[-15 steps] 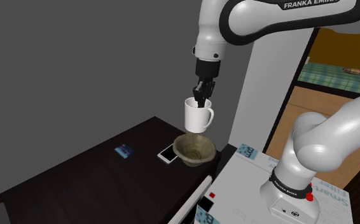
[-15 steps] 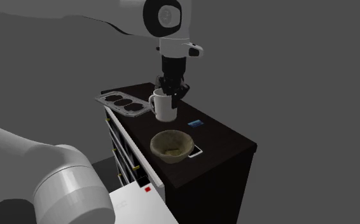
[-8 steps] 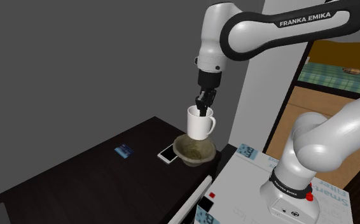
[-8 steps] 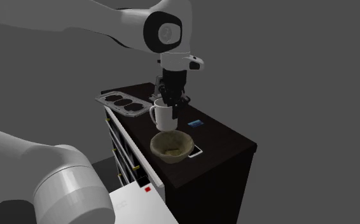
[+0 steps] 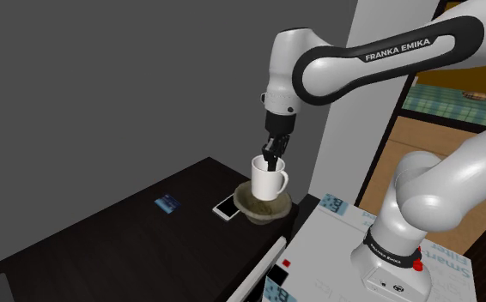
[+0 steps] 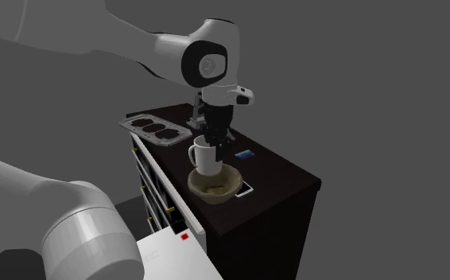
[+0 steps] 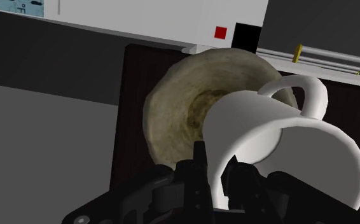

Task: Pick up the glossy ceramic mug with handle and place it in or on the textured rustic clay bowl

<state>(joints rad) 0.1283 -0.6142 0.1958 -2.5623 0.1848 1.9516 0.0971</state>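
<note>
Over the dark surface [image 5: 104,244], the end effector [image 5: 270,161] clasps the white mug [image 5: 270,182] by its rim, upright at twelve o'clock of the bowl [image 5: 252,208], for lowering in.

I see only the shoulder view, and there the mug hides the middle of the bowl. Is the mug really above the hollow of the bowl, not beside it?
Observer: Yes. In the second exterior view the white mug hangs over the hollow of the brownish bowl, and the bowl's near rim shows whole in front of it.
Operator: How does the gripper hold it?
Observer: In the wrist view the gripper is shut on the mug's wall at the rim, on the side away from the handle.
Operator: Does anything else lie nearby?
Observer: In the second exterior view a grey tray with three dark ovals lies at the far end of the dark cabinet.
</note>
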